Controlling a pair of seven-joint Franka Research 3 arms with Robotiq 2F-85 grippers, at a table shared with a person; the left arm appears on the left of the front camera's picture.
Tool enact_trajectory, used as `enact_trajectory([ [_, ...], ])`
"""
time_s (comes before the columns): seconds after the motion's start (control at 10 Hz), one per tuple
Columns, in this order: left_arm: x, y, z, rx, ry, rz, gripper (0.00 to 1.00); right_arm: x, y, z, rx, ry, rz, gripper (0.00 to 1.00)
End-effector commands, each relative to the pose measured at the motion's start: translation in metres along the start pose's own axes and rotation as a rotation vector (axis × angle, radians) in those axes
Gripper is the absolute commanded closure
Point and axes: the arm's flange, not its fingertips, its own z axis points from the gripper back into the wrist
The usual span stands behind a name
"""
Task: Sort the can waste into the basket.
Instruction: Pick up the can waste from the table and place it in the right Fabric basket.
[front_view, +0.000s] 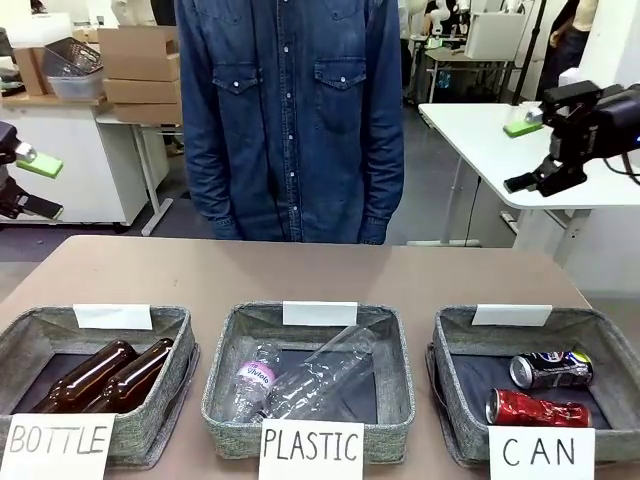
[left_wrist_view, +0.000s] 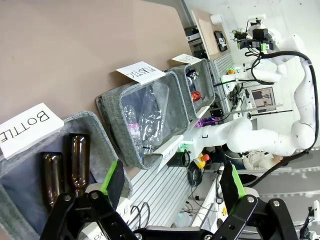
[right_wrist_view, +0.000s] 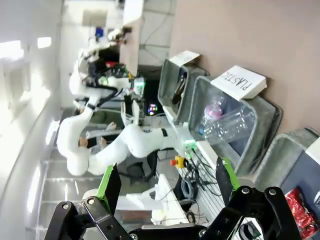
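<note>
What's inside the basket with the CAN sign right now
Two cans lie in the basket: a black-and-silver can toward the back, a dented red can in front. The CAN sign hides the basket's front wall.

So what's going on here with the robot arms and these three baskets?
It's a waste-sorting setup. The dented red can and the black-and-silver can already lie in the grey woven basket signed CAN. Brown glass bottles and clear plastic bottles sit in their own baskets. Both arms are raised off the table: the left gripper and right gripper are open and empty. A person in a denim shirt stands watching.
</note>
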Motion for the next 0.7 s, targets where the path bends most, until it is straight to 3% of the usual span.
enact_trajectory([
  [0.0, -0.0021, -0.0004, 0.0026, 0.0, 0.012, -0.02, 0.0, -0.0021, -0.005, 0.0169, 0.021, 0.037, 0.058, 0.0],
  [0.6, -0.0021, -0.0004, 0.0026, 0.0, 0.012, -0.02, 0.0, -0.0021, -0.005, 0.0169, 0.021, 0.037, 0.058, 0.0],
])
